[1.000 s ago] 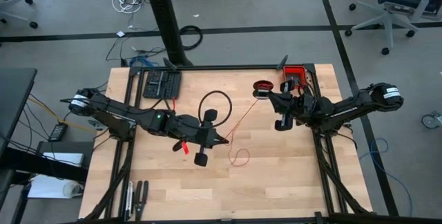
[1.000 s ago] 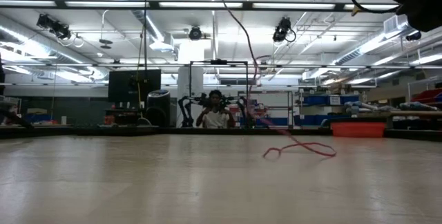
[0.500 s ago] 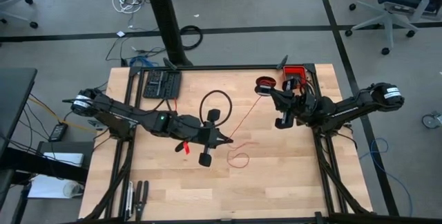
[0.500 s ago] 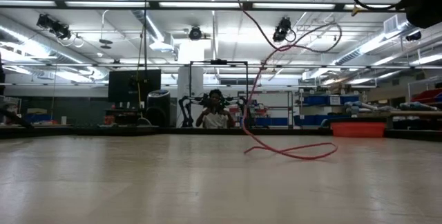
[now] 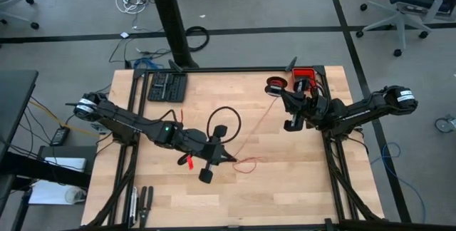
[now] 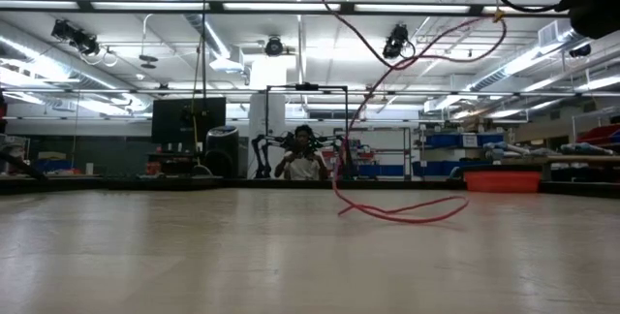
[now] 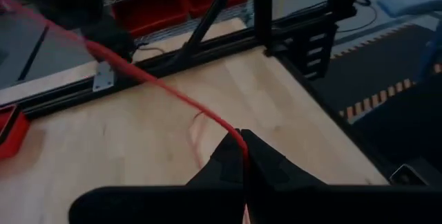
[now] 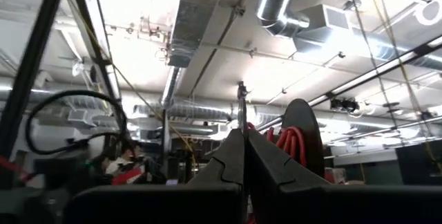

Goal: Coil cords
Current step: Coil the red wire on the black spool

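The thin red cord [image 5: 251, 127] runs from a black spool [image 5: 273, 85] at the table's far right, slanting down to my left gripper [image 5: 229, 158] at mid-table. Its free end lies in a loose loop [image 5: 249, 164] on the wood just past that gripper, and the same loop [image 6: 402, 212] shows in the low view. My left gripper [image 7: 243, 148] is shut on the cord. My right gripper [image 5: 280, 94] is shut and points upward, holding the spool [image 8: 298, 137], which has red cord wound on it. My left gripper pinches a single strand of the cord [image 7: 238, 135] between its two fingertips, the fingers slanting down from the table's left. The strand leaves the fingers and rises toward the spool, hanging in a slack arc above the table. My right gripper is shut on the rim of the spool's near disc, which shows edge-on past its fingertips. The fingers slant upward. The spool is held clear of the table.
A red bin [image 5: 303, 74] stands at the far right corner behind the spool. A black keypad-like box [image 5: 166, 86] lies at the far left. A black cable loop [image 5: 224, 114] arches over my left arm. A person [image 6: 303, 159] sits beyond the table.
My left gripper has gone toward the table's near edge and a little down, staying shut on the cord. The strand between spool and gripper has slackened into a higher arc, and the loop on the table has spread wider and flatter.
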